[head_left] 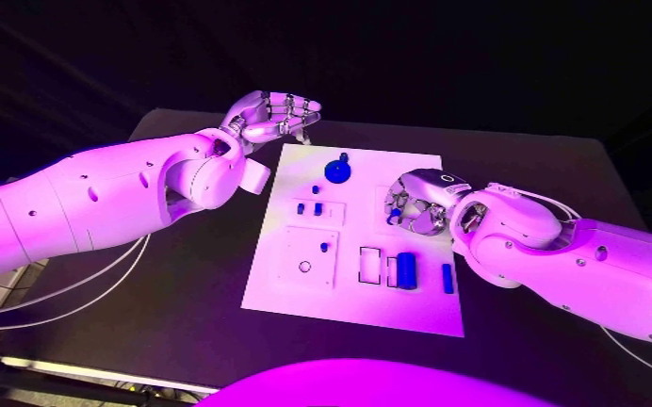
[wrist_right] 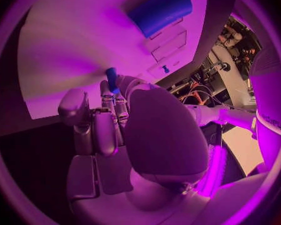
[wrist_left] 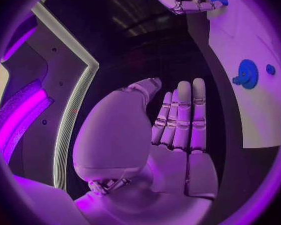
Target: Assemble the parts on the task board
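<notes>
The white task board (head_left: 415, 308) lies in the middle of the table. A round blue gear (head_left: 337, 171) sits near its far edge, also seen in the left wrist view (wrist_left: 247, 74). A blue cylinder (head_left: 406, 268) and a thin blue bar (head_left: 448, 277) lie near the front right. Small blue pegs (head_left: 310, 208) stand in a plate at centre left. My right hand (head_left: 421, 202) hovers over the board's right side and pinches a small blue peg (wrist_right: 111, 79) at its fingertips. My left hand (head_left: 272, 117) is off the board's far left corner, fingers straight and together (wrist_left: 181, 120), holding nothing.
The black table (head_left: 544, 167) reaches beyond the board on all sides. White cables (head_left: 82, 289) hang off its left edge under my left arm. A square plate with a small hole (head_left: 307, 258) and rectangular slots (head_left: 369, 266) are on the board's near half.
</notes>
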`<state>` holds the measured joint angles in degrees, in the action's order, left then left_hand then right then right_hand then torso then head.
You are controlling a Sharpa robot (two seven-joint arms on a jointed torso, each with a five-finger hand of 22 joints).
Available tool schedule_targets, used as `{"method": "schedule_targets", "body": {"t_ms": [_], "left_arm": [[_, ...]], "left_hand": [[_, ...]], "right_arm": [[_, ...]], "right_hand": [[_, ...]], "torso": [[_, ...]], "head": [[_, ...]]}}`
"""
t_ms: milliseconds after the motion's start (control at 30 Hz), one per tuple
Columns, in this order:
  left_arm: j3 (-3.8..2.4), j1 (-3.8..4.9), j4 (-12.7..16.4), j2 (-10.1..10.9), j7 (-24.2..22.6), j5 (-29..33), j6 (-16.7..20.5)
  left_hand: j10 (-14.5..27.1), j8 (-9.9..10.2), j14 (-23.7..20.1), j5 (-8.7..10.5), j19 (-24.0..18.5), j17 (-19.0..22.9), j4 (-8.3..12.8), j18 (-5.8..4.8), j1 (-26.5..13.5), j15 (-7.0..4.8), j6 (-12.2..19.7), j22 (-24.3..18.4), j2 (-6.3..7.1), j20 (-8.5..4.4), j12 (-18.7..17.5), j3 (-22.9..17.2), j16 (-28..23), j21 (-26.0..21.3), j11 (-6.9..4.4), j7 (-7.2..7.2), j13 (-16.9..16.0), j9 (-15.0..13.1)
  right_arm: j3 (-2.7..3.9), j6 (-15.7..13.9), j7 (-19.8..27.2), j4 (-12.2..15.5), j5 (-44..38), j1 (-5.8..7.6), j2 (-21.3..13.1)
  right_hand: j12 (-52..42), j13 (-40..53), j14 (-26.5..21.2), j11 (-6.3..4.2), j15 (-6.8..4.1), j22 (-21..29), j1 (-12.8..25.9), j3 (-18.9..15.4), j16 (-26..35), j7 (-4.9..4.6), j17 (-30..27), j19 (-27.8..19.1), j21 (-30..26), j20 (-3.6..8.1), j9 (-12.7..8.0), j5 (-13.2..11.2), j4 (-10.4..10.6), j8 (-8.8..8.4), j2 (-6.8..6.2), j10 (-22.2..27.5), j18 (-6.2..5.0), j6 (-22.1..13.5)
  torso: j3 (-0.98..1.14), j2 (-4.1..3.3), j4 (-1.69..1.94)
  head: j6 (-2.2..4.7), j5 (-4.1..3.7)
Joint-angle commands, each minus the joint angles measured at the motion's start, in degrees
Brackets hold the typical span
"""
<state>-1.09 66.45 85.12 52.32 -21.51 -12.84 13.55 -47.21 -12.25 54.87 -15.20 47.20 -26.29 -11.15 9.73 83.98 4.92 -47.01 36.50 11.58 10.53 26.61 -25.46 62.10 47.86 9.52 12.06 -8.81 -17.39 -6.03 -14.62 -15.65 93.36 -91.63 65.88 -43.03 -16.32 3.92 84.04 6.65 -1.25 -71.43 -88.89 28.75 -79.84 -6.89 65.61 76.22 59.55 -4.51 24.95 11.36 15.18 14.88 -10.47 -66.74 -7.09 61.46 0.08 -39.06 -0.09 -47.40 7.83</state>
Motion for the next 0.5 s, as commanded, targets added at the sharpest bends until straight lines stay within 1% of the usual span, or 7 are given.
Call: {"method": "schedule_targets", "body": {"t_ms": [33, 167, 300, 433, 500], "left_arm": [[-0.03, 0.03, 0.0, -0.1, -0.1, 0.2, -0.6], [-0.03, 0.03, 0.0, -0.2, -0.1, 0.2, -0.6], [-0.03, 0.03, -0.1, -0.2, -0.1, 0.2, -0.6], [-0.03, 0.03, -0.2, -0.3, -0.1, 0.2, -0.6], [-0.03, 0.03, -0.3, -0.4, -0.1, 0.2, -0.6]], "left_hand": [[0.4, 0.2, -0.1, -0.25, 0.4, 0.1, 0.1, 0.72, 0.2, 0.23, 0.3, 0.1, 0.03, 0.09, -0.1, -0.2, -0.4, 0.2, -0.12, 0.89, 0.1, 0.0], [0.4, 0.3, 0.0, -0.25, 0.4, 0.1, 0.0, 0.72, 0.1, 0.23, 0.3, 0.1, -0.04, 0.10, -0.1, -0.2, -0.4, 0.2, -0.11, 0.90, 0.1, 0.0], [0.4, 0.3, 0.0, -0.25, 0.4, 0.1, 0.0, 0.72, 0.1, 0.23, 0.3, 0.1, -0.04, 0.10, -0.1, -0.2, -0.4, 0.2, -0.11, 0.90, 0.1, 0.0], [0.4, 0.3, 0.0, -0.25, 0.4, 0.1, 0.0, 0.72, 0.1, 0.23, 0.3, 0.1, -0.04, 0.10, -0.1, -0.2, -0.4, 0.2, -0.11, 0.90, 0.1, 0.0], [0.4, 0.2, 0.0, -0.25, 0.4, 0.1, 0.0, 0.73, 0.1, 0.23, 0.3, 0.1, -0.07, 0.10, -0.1, -0.2, -0.4, 0.2, -0.10, 0.91, 0.1, 0.0]], "right_arm": [[-0.10, 0.2, -0.4, 0.3, -2.0, -0.19, 0.0], [-0.09, -1.9, 0.1, 0.7, -2.2, -0.21, -0.1], [-0.04, -3.8, 0.6, 1.7, -1.8, -0.19, -0.5], [0.17, -4.8, 0.9, 3.1, -1.3, 0.13, -1.1], [0.43, -5.2, 1.0, 4.1, -1.1, 0.47, -1.4]], "right_hand": [[0.3, 2.6, 1.4, -3.93, -0.42, -0.4, 1.6, 7.1, -0.4, -0.03, 0.1, -0.1, 0.5, 0.33, 0.5, 0.2, -6.1, 0.47, 0.08, -4.6, 0.81, -0.4], [0.4, 2.8, 1.5, -3.95, -0.44, -0.8, 2.2, 8.1, -0.5, -0.04, 0.3, 0.0, 0.8, 0.35, 0.8, 0.1, -6.6, 0.75, -0.11, -4.9, 0.85, -0.5], [0.4, 2.9, 1.5, -3.97, -0.46, -1.0, 2.4, 8.4, -0.5, -0.03, 0.4, 0.1, 1.0, 0.35, 0.9, 0.1, -6.9, 0.89, -0.20, -5.1, 0.89, -0.5], [0.5, 3.0, 1.5, -3.98, -0.46, -1.1, 2.6, 8.6, -0.5, -0.02, 0.4, 0.1, 1.0, 0.36, 1.0, 0.1, -7.0, 0.97, -0.28, -5.1, 0.89, -0.5], [0.5, 3.0, 1.5, -3.99, -0.47, -1.1, 2.6, 8.7, -0.6, -0.01, 0.4, 0.1, 1.1, 0.36, 1.0, 0.1, -7.1, 1.00, -0.32, -5.2, 0.90, -0.4]], "torso": [[0.01, 0.01, -0.03], [0.03, 0.03, 0.00], [0.01, 0.04, 0.00], [-0.09, 0.08, -0.01], [-0.06, 0.06, -0.02]], "head": [[-0.02, -0.01], [0.04, 0.00], [0.10, 0.00], [0.25, 0.04], [0.28, 0.06]]}}
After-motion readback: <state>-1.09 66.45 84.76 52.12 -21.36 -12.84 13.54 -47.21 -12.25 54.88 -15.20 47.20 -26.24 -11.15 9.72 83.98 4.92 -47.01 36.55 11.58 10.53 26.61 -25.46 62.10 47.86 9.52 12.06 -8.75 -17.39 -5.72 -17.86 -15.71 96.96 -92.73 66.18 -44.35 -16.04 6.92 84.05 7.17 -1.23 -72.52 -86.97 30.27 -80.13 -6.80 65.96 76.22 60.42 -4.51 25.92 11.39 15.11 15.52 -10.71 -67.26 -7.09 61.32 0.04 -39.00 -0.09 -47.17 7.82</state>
